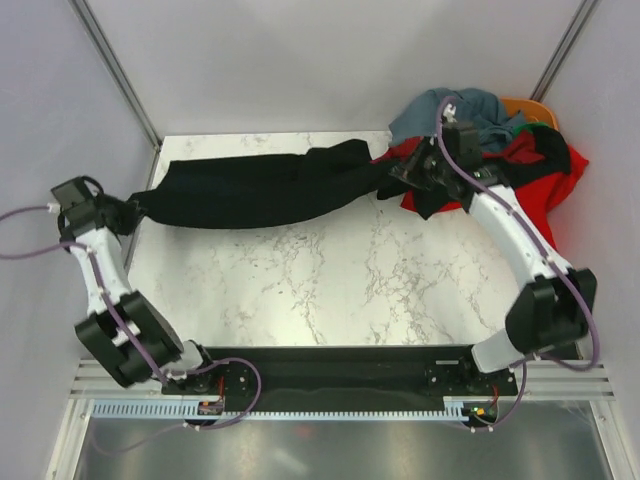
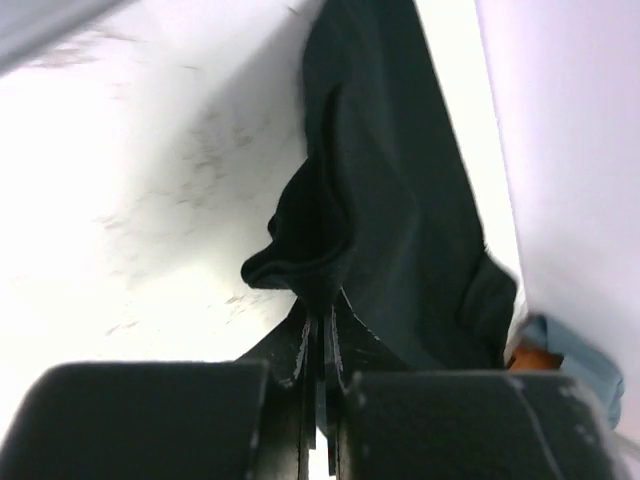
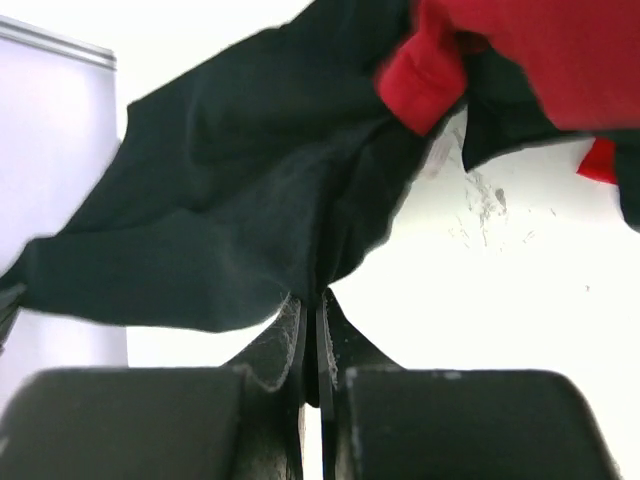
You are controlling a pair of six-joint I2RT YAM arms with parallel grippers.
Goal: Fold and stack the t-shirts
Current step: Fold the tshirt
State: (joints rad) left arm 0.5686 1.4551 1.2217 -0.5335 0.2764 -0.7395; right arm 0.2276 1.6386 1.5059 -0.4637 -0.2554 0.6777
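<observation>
The left arm [image 1: 97, 270] and right arm [image 1: 512, 228] have smooth white links between bulky black joint housings [image 1: 120, 340]. A thin purple cable [image 1: 30, 256] trails along each arm and loops down to the black base plate [image 1: 340, 368]. The left tool [image 2: 322, 335] and right tool [image 3: 318, 320] are matt black, with two tapering fingers [image 2: 290, 350] on blocky bodies. Pale lint dusts the right tool's.
</observation>
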